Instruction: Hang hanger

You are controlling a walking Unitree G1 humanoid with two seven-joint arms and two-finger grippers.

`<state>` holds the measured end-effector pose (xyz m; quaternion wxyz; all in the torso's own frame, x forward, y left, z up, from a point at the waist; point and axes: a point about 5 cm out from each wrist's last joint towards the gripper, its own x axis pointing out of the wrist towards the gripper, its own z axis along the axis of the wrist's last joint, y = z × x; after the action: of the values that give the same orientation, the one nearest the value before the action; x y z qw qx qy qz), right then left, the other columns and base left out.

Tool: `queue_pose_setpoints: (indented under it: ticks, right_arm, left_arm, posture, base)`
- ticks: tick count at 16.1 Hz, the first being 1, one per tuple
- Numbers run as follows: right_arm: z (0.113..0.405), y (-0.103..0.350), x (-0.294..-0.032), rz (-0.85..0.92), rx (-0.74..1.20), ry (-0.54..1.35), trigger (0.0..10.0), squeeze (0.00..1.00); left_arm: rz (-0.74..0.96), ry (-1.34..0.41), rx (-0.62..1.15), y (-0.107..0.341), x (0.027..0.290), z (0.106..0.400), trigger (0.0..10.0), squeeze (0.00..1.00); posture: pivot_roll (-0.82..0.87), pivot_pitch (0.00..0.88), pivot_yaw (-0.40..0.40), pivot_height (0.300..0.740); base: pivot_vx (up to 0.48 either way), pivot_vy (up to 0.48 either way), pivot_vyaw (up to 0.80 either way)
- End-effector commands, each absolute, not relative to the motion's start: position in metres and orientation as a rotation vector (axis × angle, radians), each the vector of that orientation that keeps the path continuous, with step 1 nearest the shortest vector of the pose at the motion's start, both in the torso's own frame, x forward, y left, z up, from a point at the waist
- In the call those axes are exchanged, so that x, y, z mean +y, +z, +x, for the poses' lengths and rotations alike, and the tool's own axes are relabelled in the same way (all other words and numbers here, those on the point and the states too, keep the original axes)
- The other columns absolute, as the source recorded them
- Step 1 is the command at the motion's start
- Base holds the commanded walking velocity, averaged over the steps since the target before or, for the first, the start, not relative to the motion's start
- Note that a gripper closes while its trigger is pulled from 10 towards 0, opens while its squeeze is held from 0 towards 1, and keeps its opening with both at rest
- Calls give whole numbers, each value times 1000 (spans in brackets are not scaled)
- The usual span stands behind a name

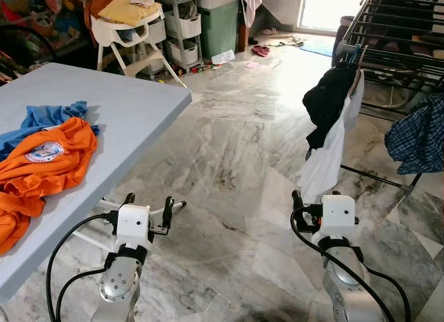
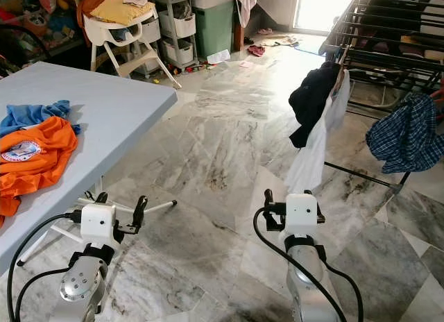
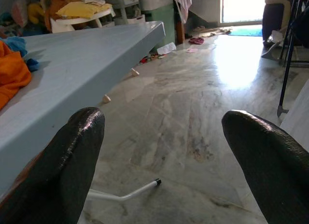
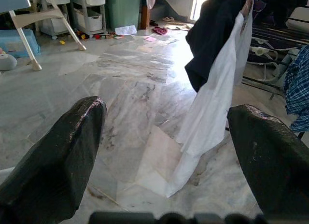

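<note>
— Marble floor (image 1: 236, 148) runs from a grey table (image 1: 118, 114) on the robot's left to a dark drying rack (image 1: 395, 30) on its right. What's on the table?

— An orange shirt (image 1: 45, 162) over a blue cloth (image 1: 48, 116).

— And the hanger?

— At the near end of the rack, ahead of the right gripper (image 4: 169, 151) and well apart from it. A white garment (image 1: 326, 162) and a black one (image 1: 326, 100) hang there; a pale tan piece at the top may be the hanger (image 4: 247, 4), though it's mostly covered.

— The grippers?

— Both held well above the floor, fingers spread wide, nothing between them. The left gripper (image 3: 164, 156) is just beside the table edge. A plaid shirt (image 1: 416, 134) hangs further right on the rack.
</note>
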<state>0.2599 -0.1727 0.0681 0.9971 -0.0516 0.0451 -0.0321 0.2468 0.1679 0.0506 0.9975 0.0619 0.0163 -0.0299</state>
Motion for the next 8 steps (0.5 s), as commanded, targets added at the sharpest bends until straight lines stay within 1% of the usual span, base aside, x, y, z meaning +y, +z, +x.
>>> queue_pose_setpoints:
  ticks: [1, 6, 7, 8]
  right_arm:
    - [273, 31, -173, -6, 305, -129, 10000, 0]
    - [273, 31, -173, -6, 305, -129, 10000, 0]
    - [277, 33, -174, -27, 304, -102, 10000, 0]
    - [283, 36, -173, -47, 301, -67, 10000, 0]
  left_arm:
    - [-44, -50, 293, 25, 177, 274, 10000, 0]
    - [-44, -50, 293, 25, 177, 274, 10000, 0]
    - [-44, -64, 285, 22, 170, 271, 10000, 0]
    - [-49, -74, 266, 23, 163, 269, 10000, 0]
  posture:
    - [-137, 0, 94, 740]
    - [-137, 0, 94, 740]
    - [-112, 0, 44, 740]
    - [-110, 0, 42, 740]
  base:
    - [0, 0, 0]
    - [0, 0, 0]
    - [0, 0, 0]
    - [0, 0, 0]
